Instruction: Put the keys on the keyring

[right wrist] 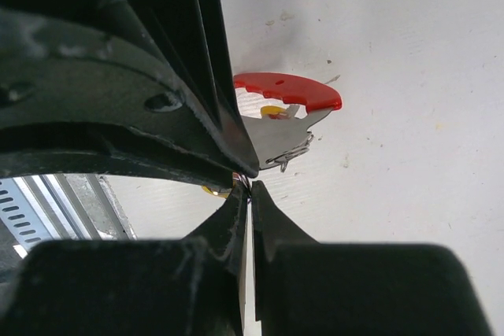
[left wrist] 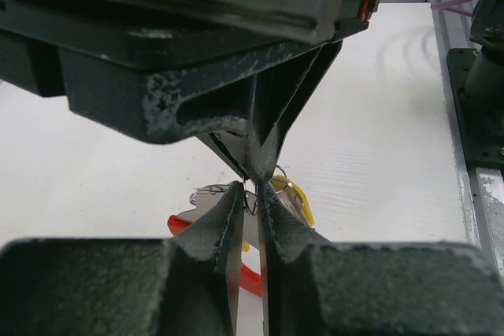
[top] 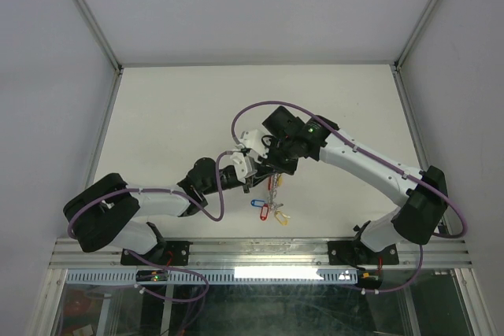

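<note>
Both arms are seen meeting at the centre of the overhead view, above the white table (top: 173, 116). The left gripper (left wrist: 250, 190) is shown with its fingers drawn almost together and only a narrow slit left between them. A fine wire loop is glimpsed at that slit, but whether it is pinched cannot be told.

The right gripper (right wrist: 249, 190) is pressed shut, tip to tip against the left one. A glint of wire is caught at its point, though what it is cannot be made out.

The keyring (right wrist: 287, 90) is found in the upper centre of the right wrist view, just beyond the fingertips. Its red arc is turned upward, and a silvery metal piece is set under it.

The keys (top: 272, 208) are bunched just below the grippers in the overhead view, towards the bottom edge of the table. A blue tag is spotted on the left of the bunch and a yellow tag (top: 282, 218) on the right. In the left wrist view the yellow tag is partly hidden behind the fingers.
</note>
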Action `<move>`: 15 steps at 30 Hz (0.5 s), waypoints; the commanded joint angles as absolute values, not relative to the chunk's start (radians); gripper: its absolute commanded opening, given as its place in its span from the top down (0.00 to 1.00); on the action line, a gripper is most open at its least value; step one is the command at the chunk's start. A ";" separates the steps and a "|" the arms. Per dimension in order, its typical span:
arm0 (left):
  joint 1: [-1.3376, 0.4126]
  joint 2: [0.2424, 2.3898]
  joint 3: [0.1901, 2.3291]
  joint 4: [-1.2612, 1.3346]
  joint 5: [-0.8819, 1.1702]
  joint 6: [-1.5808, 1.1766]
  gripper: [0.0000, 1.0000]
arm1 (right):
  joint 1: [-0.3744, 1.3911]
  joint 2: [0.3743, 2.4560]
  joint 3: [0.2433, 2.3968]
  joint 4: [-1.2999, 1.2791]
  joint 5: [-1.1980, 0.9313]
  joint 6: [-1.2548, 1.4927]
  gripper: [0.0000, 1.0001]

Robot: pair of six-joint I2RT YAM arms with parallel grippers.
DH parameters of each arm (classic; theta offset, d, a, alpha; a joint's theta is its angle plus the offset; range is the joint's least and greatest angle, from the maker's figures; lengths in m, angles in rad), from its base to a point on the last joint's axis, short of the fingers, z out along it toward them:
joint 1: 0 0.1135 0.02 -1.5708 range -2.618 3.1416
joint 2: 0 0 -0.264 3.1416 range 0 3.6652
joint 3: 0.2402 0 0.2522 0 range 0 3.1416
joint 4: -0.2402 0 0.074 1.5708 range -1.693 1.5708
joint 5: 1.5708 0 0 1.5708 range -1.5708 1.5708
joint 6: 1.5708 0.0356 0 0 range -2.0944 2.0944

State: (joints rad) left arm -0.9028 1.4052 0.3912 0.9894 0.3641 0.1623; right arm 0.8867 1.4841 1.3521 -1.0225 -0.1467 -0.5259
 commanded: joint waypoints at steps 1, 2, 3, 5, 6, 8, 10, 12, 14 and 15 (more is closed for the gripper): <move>-0.911 1.416 0.434 0.992 0.409 0.170 0.93 | 0.893 1.447 1.369 -0.954 -0.158 -0.534 1.00; -0.911 1.416 0.435 0.990 0.408 0.170 0.96 | 0.893 1.446 1.368 -0.953 -0.158 -0.534 1.00; -0.911 1.417 0.437 0.987 0.408 0.169 1.00 | 0.893 1.443 1.365 -0.952 -0.158 -0.534 1.00; -0.911 1.417 0.437 0.983 0.403 0.170 1.00 | 0.893 1.439 1.360 -0.950 -0.155 -0.534 1.00; -0.911 1.417 0.436 0.981 0.402 0.172 1.00 | 0.893 1.435 1.356 -0.946 -0.155 -0.534 1.00; -0.912 1.415 0.425 0.994 0.421 0.185 1.00 | 0.893 1.426 1.349 -0.935 -0.155 -0.535 0.97; -0.911 1.411 0.403 1.029 0.415 0.184 1.00 | 0.893 1.409 1.336 -0.920 -0.151 -0.535 0.88; -0.911 1.406 0.387 1.060 0.389 0.173 1.00 | 0.893 1.379 1.308 -0.886 -0.144 -0.535 0.77; -0.912 1.400 0.380 1.076 0.373 0.168 1.00 | 0.892 1.336 1.267 -0.839 -0.138 -0.531 0.67; -0.911 1.398 0.376 1.080 0.366 0.164 1.00 | 0.891 1.312 1.244 -0.811 -0.138 -0.526 0.63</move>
